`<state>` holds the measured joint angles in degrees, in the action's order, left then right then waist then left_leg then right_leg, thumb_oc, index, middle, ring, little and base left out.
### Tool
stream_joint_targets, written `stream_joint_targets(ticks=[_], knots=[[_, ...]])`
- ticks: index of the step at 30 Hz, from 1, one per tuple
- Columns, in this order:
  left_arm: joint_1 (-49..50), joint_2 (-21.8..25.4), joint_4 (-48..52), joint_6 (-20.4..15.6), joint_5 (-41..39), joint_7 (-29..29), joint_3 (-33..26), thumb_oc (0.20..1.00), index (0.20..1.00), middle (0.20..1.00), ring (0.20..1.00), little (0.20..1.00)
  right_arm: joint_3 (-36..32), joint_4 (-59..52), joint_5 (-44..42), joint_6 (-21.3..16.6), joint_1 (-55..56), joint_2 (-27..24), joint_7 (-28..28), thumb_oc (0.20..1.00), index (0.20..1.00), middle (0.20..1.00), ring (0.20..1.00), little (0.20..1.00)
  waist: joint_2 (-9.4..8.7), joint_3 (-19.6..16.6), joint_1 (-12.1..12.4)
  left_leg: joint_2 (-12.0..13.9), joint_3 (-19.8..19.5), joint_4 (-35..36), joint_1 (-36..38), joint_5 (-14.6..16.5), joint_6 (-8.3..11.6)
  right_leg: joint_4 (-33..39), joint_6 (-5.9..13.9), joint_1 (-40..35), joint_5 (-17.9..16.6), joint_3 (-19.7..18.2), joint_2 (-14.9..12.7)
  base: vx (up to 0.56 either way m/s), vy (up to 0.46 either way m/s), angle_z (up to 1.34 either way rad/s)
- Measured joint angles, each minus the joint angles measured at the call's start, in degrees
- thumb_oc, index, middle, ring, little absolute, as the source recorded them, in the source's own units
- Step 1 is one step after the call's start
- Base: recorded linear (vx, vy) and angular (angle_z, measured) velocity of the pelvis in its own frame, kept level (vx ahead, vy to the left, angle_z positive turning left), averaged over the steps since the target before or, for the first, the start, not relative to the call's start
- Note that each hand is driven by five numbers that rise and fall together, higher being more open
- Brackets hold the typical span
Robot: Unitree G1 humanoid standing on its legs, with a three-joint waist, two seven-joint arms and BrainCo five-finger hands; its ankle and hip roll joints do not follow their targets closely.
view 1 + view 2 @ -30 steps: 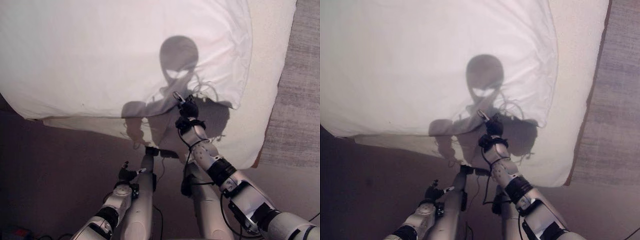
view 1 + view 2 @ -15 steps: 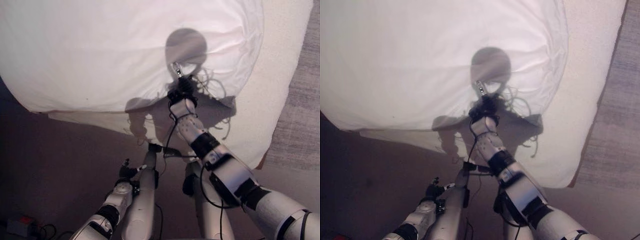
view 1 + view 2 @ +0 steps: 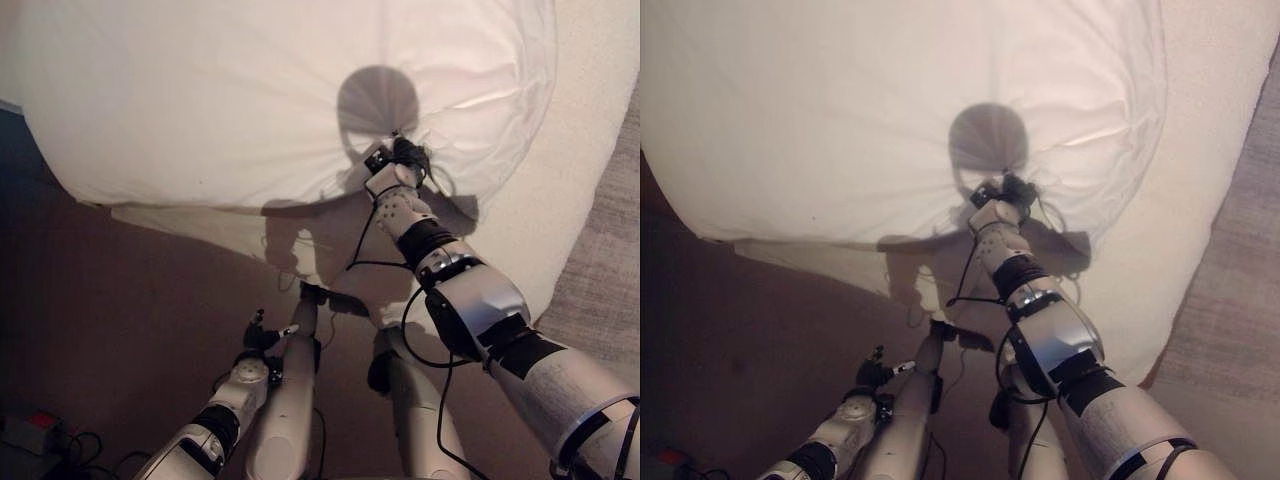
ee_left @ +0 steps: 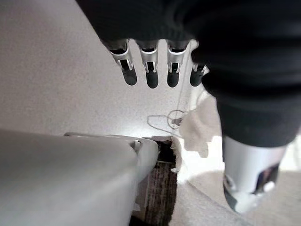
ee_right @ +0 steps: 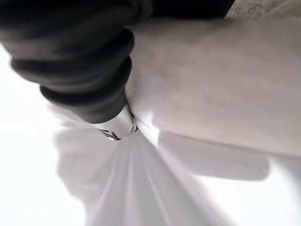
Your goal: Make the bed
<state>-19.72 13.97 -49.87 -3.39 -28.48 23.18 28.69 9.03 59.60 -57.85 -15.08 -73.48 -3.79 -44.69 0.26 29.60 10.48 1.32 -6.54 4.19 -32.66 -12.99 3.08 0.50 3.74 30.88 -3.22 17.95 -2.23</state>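
Observation:
A big white pillow (image 3: 230, 100) lies across the cream mattress (image 3: 590, 130), its near edge leaving a cream strip showing in front. My right hand (image 3: 400, 165) reaches out onto the pillow's near right part. The pillowcase gathers into folds that run to the hand (image 5: 117, 127), which is shut on the cloth. My left hand (image 3: 262, 335) hangs low over the floor, away from the bed. Its fingers (image 4: 151, 70) are straight and hold nothing.
The mattress's edge (image 3: 560, 270) runs down the right side, with a grey rug (image 3: 610, 300) beyond it. Dark brown floor (image 3: 120, 300) lies below the pillow on the left. A small red thing (image 3: 35, 425) sits on the floor at the lower left.
My right arm has stretched forward from the pillow's near edge onto the pillow, and the cloth now bunches at the hand. The whole view has shifted. The left hand has stayed low.

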Motion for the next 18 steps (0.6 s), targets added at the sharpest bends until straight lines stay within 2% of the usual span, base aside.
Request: stream_joint_targets(ticks=[4, 5, 6, 9, 10, 14, 18], knots=[[0.6, 1.1, 6.4, -0.2, -3.1, -1.8, 1.7, 1.0, 1.0, 1.0, 1.0, 1.0, 1.1, -11.3, 1.4, 0.0, 6.5, -2.0, 0.4, 0.2, 0.2, 0.2, 0.2, 0.2, 0.18, 0.1, -0.3, -1.0, 0.0, -0.5, 0.0, -0.1, -0.14, -4.5, 0.12, 1.7, 2.0, 0.0, -1.6, -0.05, 0.026, 0.07], [2.1, 2.4, 13.1, -0.8, -4.5, -3.2, 2.2, 1.0, 1.0, 1.0, 1.0, 1.0, 2.2, -18.8, 3.7, -0.5, 11.0, -3.7, 1.9, 0.2, 0.2, 0.2, 0.2, 0.2, 0.43, 0.2, -0.2, -1.1, 0.0, -0.7, 0.1, -0.2, -0.25, -6.0, 0.27, 1.9, 2.7, -0.1, -2.1, -0.05, 0.025, 0.12], [3.1, 4.7, 19.8, -0.9, -6.5, -5.0, 4.2, 1.0, 1.0, 1.0, 1.0, 1.0, 3.2, -21.6, 4.4, -0.5, 14.0, -5.7, 4.9, 0.2, 0.2, 0.2, 0.2, 0.2, 0.48, 0.3, -0.2, -1.5, 0.3, -0.9, 0.6, -0.2, -0.31, -7.3, 0.4, 2.0, 3.3, -0.3, -2.8, -0.06, 0.015, 0.13], [3.8, 10.1, 33.3, -1.4, -13.0, -10.3, 7.6, 1.0, 1.0, 1.0, 1.0, 1.0, 3.4, -24.1, 4.4, -0.3, 17.5, -9.0, 9.8, 0.2, 0.2, 0.2, 0.2, 0.2, 1.34, 0.7, -0.2, -2.5, 0.3, -1.0, 3.3, -0.2, -0.32, -11.2, 1.02, 0.8, 5.4, -0.5, -4.5, -0.05, 0.033, 0.11], [3.6, 11.1, 34.8, -1.6, -14.3, -11.4, 7.5, 1.0, 1.0, 1.0, 1.0, 1.0, 3.5, -24.7, 4.3, -0.3, 17.8, -9.4, 10.6, 0.2, 0.2, 0.2, 0.2, 0.2, 1.49, 0.7, -0.5, -2.8, 0.5, -1.0, 4.1, -0.1, -0.25, -11.7, 1.05, 0.5, 5.6, -0.8, -4.9, -0.05, 0.063, 0.01], [3.9, 16.1, 46.9, -0.7, -27.7, -16.6, 11.7, 1.0, 1.0, 1.0, 1.0, 1.0, 7.2, -31.2, 4.6, -0.4, 19.1, -10.5, 15.3, 0.2, 0.2, 0.2, 0.2, 0.2, 2.02, 0.9, -1.7, -4.1, 2.2, -0.6, 8.6, 0.1, -0.06, -15.0, 1.83, -1.7, 6.9, -3.4, -6.4, -0.04, 0.065, -0.1], [0.1, 16.0, 52.7, -0.1, -42.0, -18.6, 17.6, 1.0, 1.0, 1.0, 1.0, 1.0, 13.4, -32.2, 5.5, 0.7, 18.4, -10.7, 17.7, 0.2, 0.2, 0.2, 0.2, 0.2, 2.07, 0.9, -3.4, -4.4, 5.9, -0.6, 11.6, 0.7, -1.43, -15.7, 1.75, -2.7, 6.6, -6.8, -6.4, -0.04, 0.024, -0.34]])
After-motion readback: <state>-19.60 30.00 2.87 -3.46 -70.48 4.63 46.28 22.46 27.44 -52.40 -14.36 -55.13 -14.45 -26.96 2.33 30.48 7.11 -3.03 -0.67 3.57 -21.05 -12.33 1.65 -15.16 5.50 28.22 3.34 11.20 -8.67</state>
